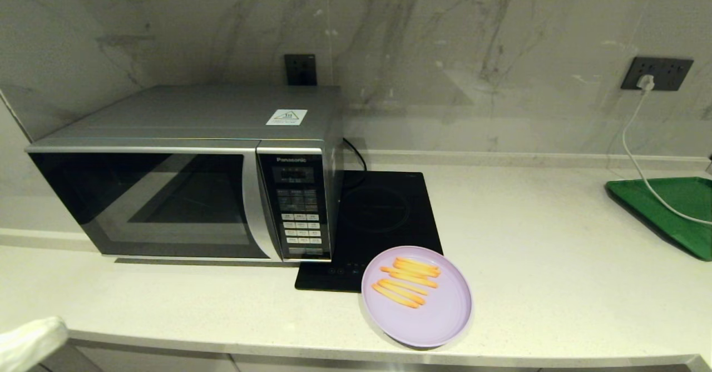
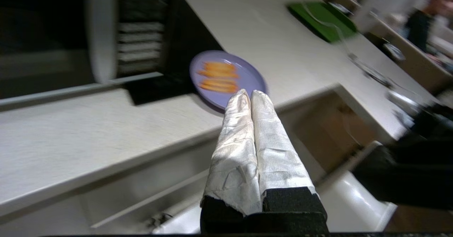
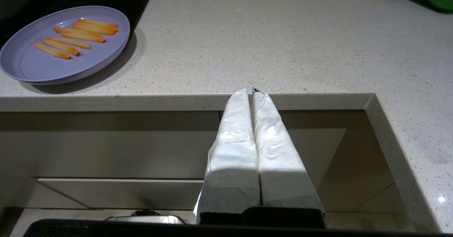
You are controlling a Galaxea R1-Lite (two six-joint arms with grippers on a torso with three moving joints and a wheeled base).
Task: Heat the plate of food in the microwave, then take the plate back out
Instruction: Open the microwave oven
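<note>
The lilac plate of food (image 1: 417,297) with orange fry-like sticks lies near the counter's front edge, overlapping the hob's corner; it also shows as plate (image 2: 226,77) and plate (image 3: 63,44). The silver-grey Panasonic microwave (image 1: 183,172) stands at the left with its dark glass door closed. My left gripper (image 2: 249,93) is shut and empty, low in front of the counter at the left; only a white-wrapped tip of the left gripper (image 1: 30,341) shows in the head view. My right gripper (image 3: 250,91) is shut and empty below the counter edge, to the right of the plate.
A flat black induction hob (image 1: 384,216) lies right of the microwave. A green tray (image 1: 667,208) sits at the far right with a white cable (image 1: 639,155) running over it from a wall socket. Cabinet fronts and a drawer lie under the counter edge (image 3: 177,102).
</note>
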